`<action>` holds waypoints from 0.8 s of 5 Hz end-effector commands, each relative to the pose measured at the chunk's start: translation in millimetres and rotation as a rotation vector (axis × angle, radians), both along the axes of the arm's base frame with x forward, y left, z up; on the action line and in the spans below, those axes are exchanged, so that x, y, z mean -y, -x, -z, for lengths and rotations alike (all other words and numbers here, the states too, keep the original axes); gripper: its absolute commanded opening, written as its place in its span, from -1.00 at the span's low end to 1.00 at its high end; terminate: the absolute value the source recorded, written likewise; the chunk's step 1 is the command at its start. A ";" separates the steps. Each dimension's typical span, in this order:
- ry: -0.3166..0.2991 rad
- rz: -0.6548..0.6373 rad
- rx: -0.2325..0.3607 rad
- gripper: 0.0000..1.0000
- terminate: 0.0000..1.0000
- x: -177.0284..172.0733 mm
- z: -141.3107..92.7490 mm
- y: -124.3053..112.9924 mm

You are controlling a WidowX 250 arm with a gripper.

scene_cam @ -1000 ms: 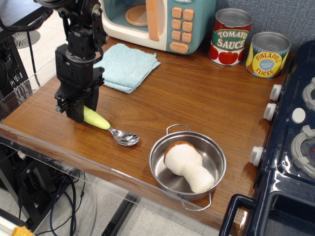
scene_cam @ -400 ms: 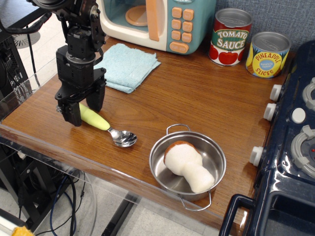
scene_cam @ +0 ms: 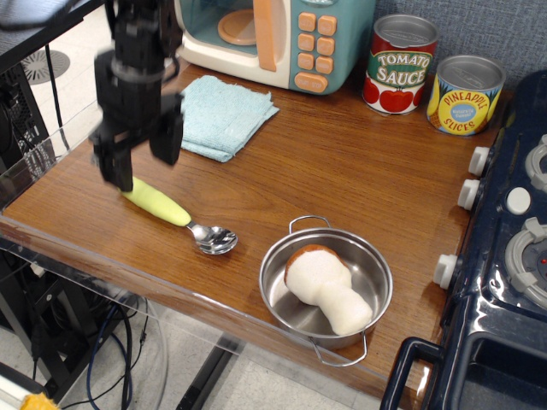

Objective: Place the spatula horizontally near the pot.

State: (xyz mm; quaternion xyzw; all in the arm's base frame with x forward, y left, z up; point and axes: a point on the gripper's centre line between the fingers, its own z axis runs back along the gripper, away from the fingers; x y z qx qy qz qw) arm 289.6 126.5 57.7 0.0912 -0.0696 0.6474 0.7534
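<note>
The spatula [scene_cam: 175, 215] lies flat on the wooden table [scene_cam: 342, 171], left of the pot. Its yellow-green handle points up-left and its shiny metal bowl [scene_cam: 215, 240] points toward the pot. The steel pot [scene_cam: 326, 288] stands near the front edge and holds a brown-and-white plush toy [scene_cam: 327, 288]. My gripper [scene_cam: 141, 162] is open and empty. It hovers above the handle's left end, blurred by motion, and does not touch the spatula.
A light blue cloth [scene_cam: 220, 114] lies behind the gripper. A toy microwave [scene_cam: 273, 38] stands at the back. A tomato sauce can [scene_cam: 400, 64] and a pineapple can [scene_cam: 464, 94] stand at the back right. A toy stove [scene_cam: 504, 248] fills the right side.
My gripper opened, let go of the spatula's handle and rose above it. The spatula settled flat on the table and shifted slightly.
</note>
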 end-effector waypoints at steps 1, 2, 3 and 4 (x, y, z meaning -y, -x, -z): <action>-0.038 0.021 0.100 1.00 -1.00 16.9 -43.1 -1.4; -0.038 0.021 0.100 1.00 -1.00 16.9 -43.1 -1.4; -0.038 0.021 0.100 1.00 -1.00 16.9 -43.1 -1.4; -0.038 0.021 0.100 1.00 1.00 16.9 -43.1 -1.4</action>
